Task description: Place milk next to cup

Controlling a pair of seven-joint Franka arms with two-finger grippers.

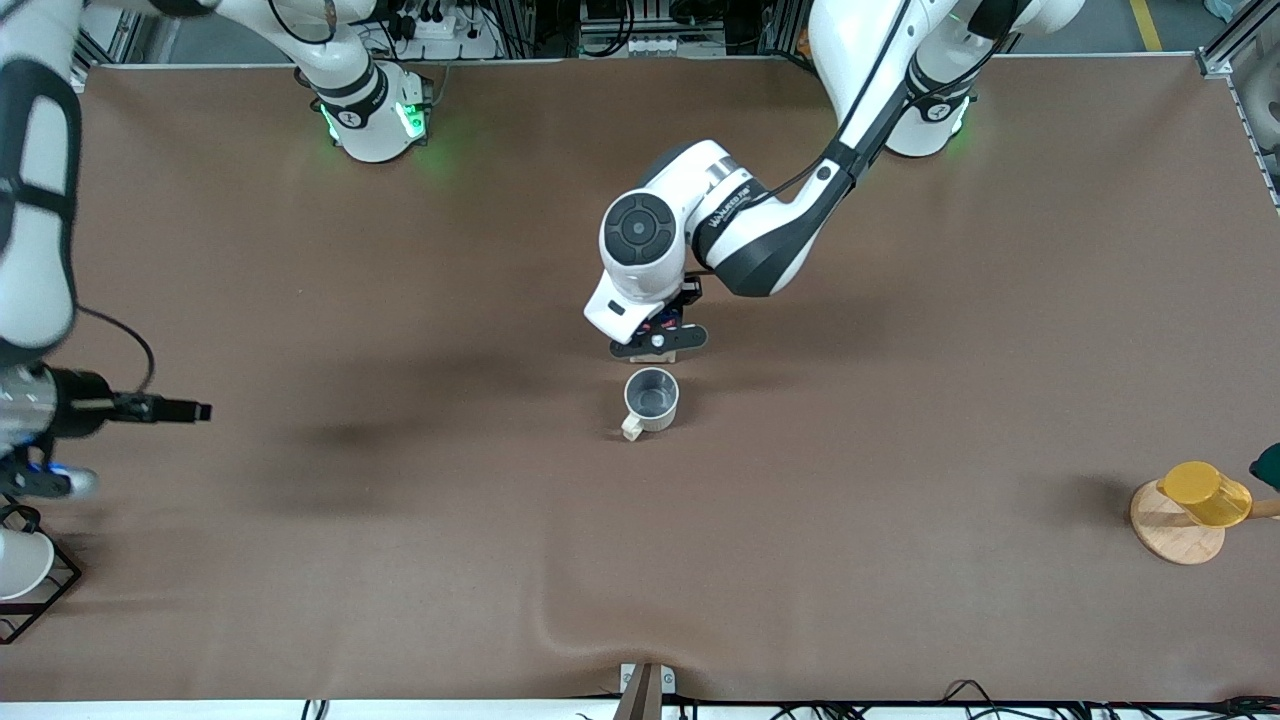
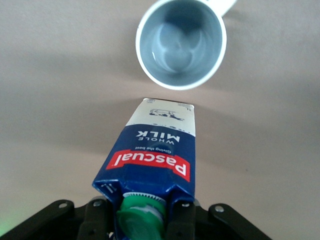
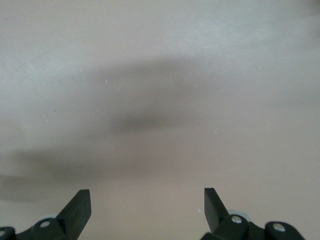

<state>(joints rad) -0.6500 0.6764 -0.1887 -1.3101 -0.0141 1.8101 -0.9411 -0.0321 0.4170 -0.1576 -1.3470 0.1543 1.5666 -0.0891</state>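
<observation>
The milk [image 2: 152, 160] is a dark blue carton with a green cap, white sides and a red label. My left gripper [image 2: 140, 215] is shut on its top and holds it upright. In the front view the gripper [image 1: 660, 340] hides most of the carton; only a pale bit of its base [image 1: 664, 355] shows. The cup [image 1: 651, 398] is an off-white mug with a grey inside, upright, its handle pointing toward the front camera. It also shows in the left wrist view [image 2: 181, 42]. The carton is just beside the cup, farther from the front camera. My right gripper [image 3: 147, 200] is open and empty over bare table.
A yellow cup [image 1: 1205, 493] hangs on a wooden mug stand at the left arm's end. A white cup [image 1: 18, 565] sits in a black wire rack [image 1: 55, 592] at the right arm's end, below the moving right arm [image 1: 40, 400]. The brown table cover [image 1: 600, 640] is wrinkled near the front edge.
</observation>
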